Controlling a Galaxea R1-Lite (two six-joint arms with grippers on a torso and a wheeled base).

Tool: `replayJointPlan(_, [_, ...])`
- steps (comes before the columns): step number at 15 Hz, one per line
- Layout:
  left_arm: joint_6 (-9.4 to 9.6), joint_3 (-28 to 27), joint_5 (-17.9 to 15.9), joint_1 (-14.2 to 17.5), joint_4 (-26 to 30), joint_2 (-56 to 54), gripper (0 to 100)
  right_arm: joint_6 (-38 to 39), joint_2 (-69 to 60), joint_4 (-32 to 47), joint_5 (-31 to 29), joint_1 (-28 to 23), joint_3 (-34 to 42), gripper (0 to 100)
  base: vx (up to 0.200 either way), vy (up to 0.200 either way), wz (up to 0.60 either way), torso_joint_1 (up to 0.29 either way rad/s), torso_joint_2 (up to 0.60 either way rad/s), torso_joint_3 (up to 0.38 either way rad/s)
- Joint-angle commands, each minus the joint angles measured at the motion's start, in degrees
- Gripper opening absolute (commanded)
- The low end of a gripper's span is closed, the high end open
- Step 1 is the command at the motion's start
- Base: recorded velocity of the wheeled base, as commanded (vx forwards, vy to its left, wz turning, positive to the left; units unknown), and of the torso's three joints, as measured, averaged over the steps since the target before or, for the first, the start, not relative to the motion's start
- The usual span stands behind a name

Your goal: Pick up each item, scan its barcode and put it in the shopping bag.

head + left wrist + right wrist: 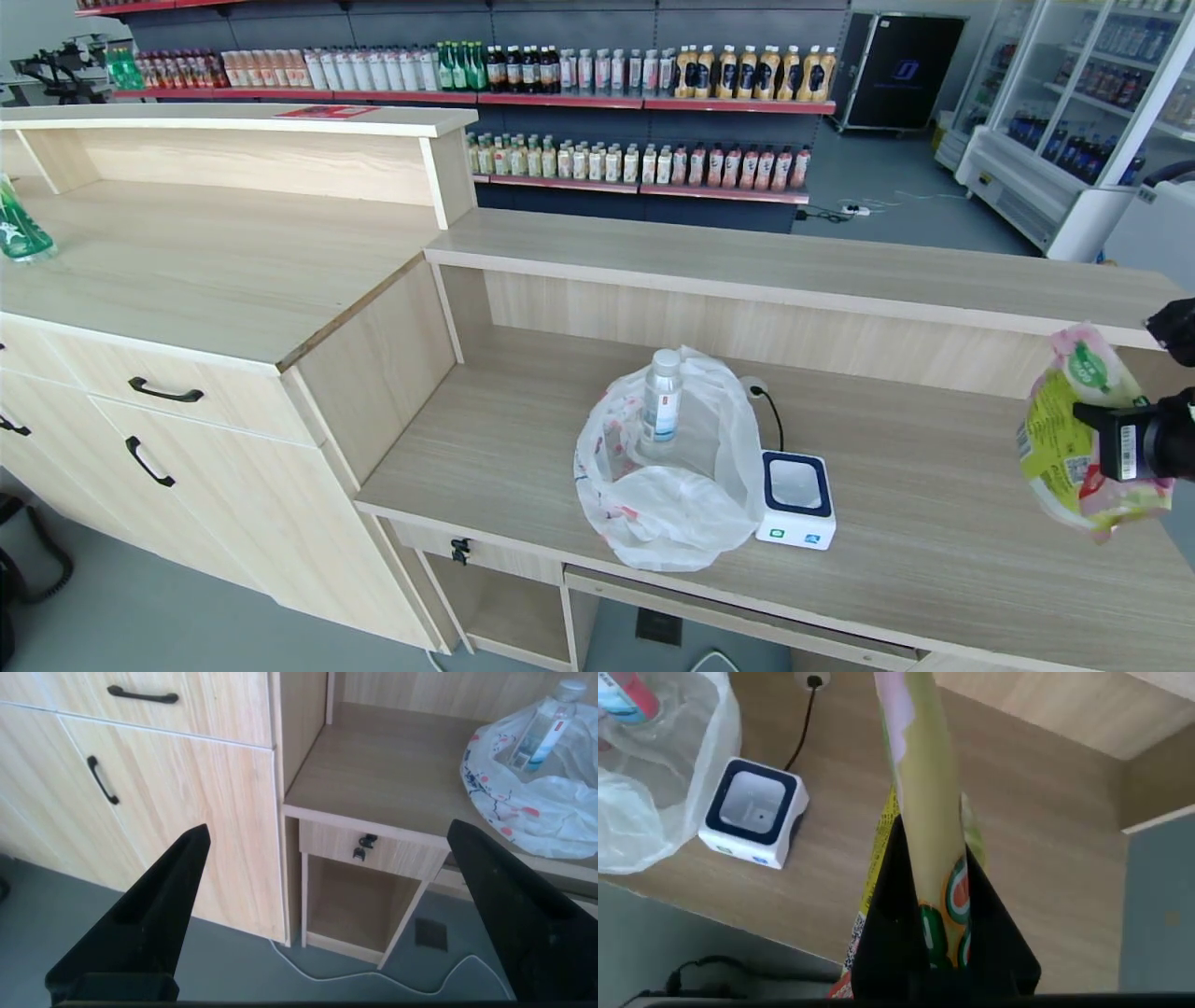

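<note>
Right gripper (934, 887) clamps snack packet (920, 784) above counter (934, 523); left gripper (327, 829) spread wide.

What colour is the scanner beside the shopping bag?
The scanner is white with a dark blue frame around its top window; right wrist view shows it best.

The left gripper (327, 827) has black, wedge-shaped fingers (140, 924); the right gripper (1100, 422) is black with a white label.

I'm holding a yellow-green snack pack (1064, 411) pinched in my right gripper (1106, 443), hanging roughly upright in the air, well right of the scanner (795, 499). The white scanner is sitting flat against the open white shopping bag (672, 509). A clear bottle (662, 401) is standing upright inside it.
</note>
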Motion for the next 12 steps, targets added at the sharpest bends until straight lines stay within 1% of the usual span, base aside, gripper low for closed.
replayJointPlan(1, [0.02, 0.00, 0.08, -0.01, 0.00, 0.02, 100, 3.52, -3.56, 0.79, -13.63, 8.53, 1.39, 0, 0.000, 0.000, 0.00, 0.000, 0.00, 0.000])
replayJointPlan(3, [0.02, 0.00, -0.01, -0.01, 0.00, 0.02, 100, 3.08, -3.82, 0.52, -19.52, 12.31, 1.30, 0, 0.000, 0.000, 0.00, 0.000, 0.00, 0.000])
replayJointPlan(6, [0.02, 0.00, -0.01, -0.01, 0.00, 0.02, 100, 0.36, -5.67, -0.62, -19.52, 15.12, 1.48, 0, 0.000, 0.000, 0.00, 0.000, 0.00, 0.000])
replayJointPlan(7, [0.02, 0.00, -0.01, -0.01, 0.00, 0.02, 100, 0.27, -5.76, -0.62, -19.52, 15.30, 1.48, 0, 0.000, 0.000, 0.60, 0.002, 0.00, 0.002])
replayJointPlan(8, [0.02, 0.00, 0.08, -0.01, 0.00, 0.02, 100, 0.80, -6.90, -1.59, -17.94, 17.85, 1.48, 0, 0.000, 0.000, 0.60, 0.002, 0.00, 0.002])
replayJointPlan(9, [0.02, 0.00, 0.08, -0.01, 0.00, 0.02, 100, 0.80, -6.90, -2.03, -17.41, 18.99, 1.22, 0, 0.000, 0.000, 0.60, -0.002, 0.00, 0.002])
replayJointPlan(10, [0.02, 0.00, -0.01, -0.01, 0.00, 0.02, 100, 1.94, -6.55, -2.64, -17.41, 21.28, 0.78, 0, 0.000, 0.000, 0.60, 0.002, 0.00, 0.007])
replayJointPlan(12, [0.02, 0.00, -0.01, -0.01, 0.00, 0.02, 100, 5.37, -4.88, -2.82, -17.50, 23.47, -0.37, 0, 0.000, 0.000, 0.60, 0.012, 0.01, 0.002])
